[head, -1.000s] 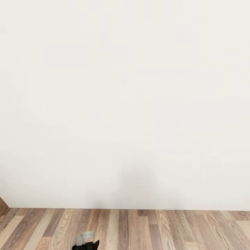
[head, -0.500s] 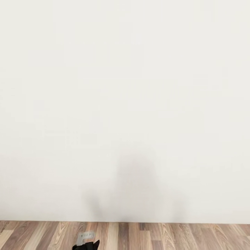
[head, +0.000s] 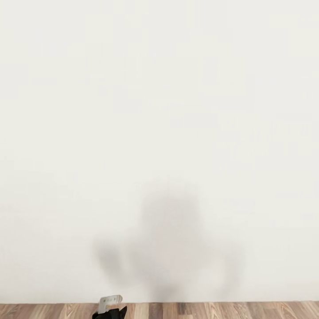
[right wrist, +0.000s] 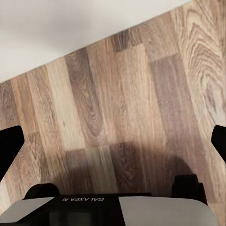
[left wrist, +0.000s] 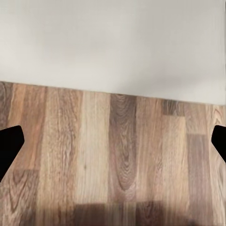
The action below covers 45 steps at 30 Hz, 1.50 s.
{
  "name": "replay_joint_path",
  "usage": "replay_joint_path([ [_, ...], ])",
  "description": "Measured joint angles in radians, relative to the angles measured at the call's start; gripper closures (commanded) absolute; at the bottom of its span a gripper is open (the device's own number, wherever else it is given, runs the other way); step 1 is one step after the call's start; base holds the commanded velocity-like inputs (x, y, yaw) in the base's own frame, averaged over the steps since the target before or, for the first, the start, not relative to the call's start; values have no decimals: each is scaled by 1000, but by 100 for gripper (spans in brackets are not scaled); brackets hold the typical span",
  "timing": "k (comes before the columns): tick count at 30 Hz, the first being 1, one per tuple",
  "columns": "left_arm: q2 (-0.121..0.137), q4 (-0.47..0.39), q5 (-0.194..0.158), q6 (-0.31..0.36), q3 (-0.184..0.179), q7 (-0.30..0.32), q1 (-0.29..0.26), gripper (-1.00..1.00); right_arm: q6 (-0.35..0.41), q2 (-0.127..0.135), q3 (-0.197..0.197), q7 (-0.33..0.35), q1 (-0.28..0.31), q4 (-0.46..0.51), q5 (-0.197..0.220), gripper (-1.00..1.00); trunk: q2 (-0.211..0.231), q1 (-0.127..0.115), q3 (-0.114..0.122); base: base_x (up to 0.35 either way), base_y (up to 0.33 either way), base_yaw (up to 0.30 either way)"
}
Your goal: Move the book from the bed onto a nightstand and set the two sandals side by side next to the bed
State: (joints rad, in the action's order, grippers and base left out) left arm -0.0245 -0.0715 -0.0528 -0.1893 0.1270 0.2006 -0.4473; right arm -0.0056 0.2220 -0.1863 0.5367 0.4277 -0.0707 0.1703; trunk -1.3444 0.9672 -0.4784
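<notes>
I face a bare white bedroom wall (head: 159,110) at close range, with my own grey shadow (head: 168,235) cast low on it. The book, the bed, the nightstand and the sandals are out of view. My left gripper (left wrist: 115,143) hangs open over the wood-plank floor (left wrist: 117,160), its dark fingertips (left wrist: 10,146) far apart with nothing between them. My right gripper (right wrist: 114,143) is also open and empty above the floor. A small part of my left arm (head: 109,309) pokes in at the head view's lower edge.
The wall meets the wood-plank floor (head: 221,311) just ahead, leaving a thin strip of boards in the head view. My own base (right wrist: 117,209), grey and black, lies below the right gripper. The wall's foot (left wrist: 113,89) is close to the left gripper.
The whole head view has shifted: the wall has come nearer, the floor strip has shrunk to a thin band, and my shadow on the wall has grown. The grippers stay open.
</notes>
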Motion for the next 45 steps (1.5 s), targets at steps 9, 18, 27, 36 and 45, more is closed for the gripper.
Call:
replay_joint_path([
  [9, 0, 0, 0, 0, 0, 0, 0, -100, 0, 0, 0, 0, 0, 1, 0, -100, 0, 0, 0, 33, 0, -234],
  [18, 0, 0, 1, -1, 0, 0, 0, -100, 0, 0, -1, 0, 0, 1, 0, -100, 0, 0, 0, 1, 0, -251],
  [27, 0, 0, 1, -1, 0, 0, 0, -100, 0, 0, -1, 0, 0, 1, 0, -100, 0, 0, 0, 0, 0, -250],
  [36, -1, 0, 2, -2, 0, 1, 1, -100, 0, 0, -1, 0, 0, 1, 0, -100, 0, 0, 0, 0, 0, -245],
  [45, -1, 0, 2, -2, 0, 2, 1, -100, 0, 0, -1, 0, 0, 1, 0, -100, 0, 0, 0, 69, 0, -242],
])
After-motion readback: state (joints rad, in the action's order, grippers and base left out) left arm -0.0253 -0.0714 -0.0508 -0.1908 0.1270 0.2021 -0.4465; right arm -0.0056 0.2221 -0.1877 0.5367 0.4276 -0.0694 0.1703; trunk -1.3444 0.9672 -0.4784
